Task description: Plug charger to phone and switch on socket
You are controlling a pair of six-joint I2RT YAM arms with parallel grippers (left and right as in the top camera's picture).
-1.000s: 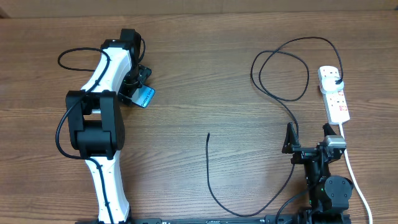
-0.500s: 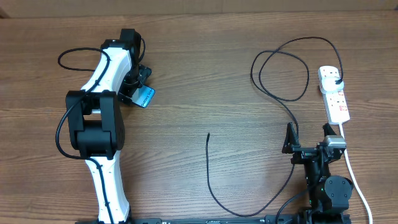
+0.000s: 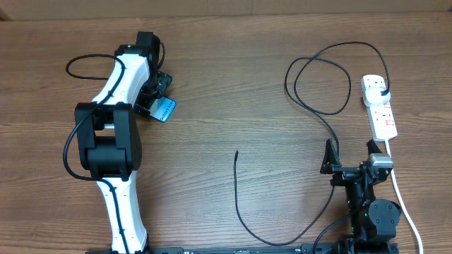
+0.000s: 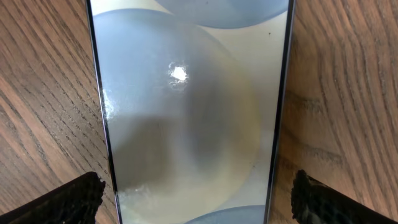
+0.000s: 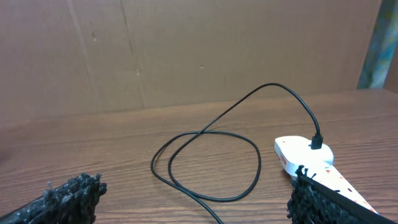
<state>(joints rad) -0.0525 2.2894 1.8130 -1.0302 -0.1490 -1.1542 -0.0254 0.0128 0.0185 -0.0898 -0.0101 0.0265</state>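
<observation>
The left fingers [image 4: 71, 200] stand wide, 1 on each side of the phone [image 4: 189, 106], and are not closed on it. The phone lies flat on the wooden bench [image 3: 247, 70], its screen filling the left wrist view with pale grey shapes and 1 bright glare spot. From overhead it sits in the far left part of the bench, partly hidden under the left arm's wrist, with only a light-blue corner showing.

The right fingers [image 5: 65, 198] are also spread wide, with nothing between them. They sit at the near right of the bench and point toward the far side. Below them runs the charger [image 3: 319, 79], a thin black cable. Its plug sits in the far outlet of the socket [image 3: 381, 113], a white strip at the far right with small red marks. From there the cable makes 2 loose loops, passes under the right fingers, curves along the near edge and rises to a free tip near the middle of the bench, well apart from the phone. The socket's white lead [image 3: 400, 192] trails toward the near right edge. Whether the switch is on, I cannot tell.
</observation>
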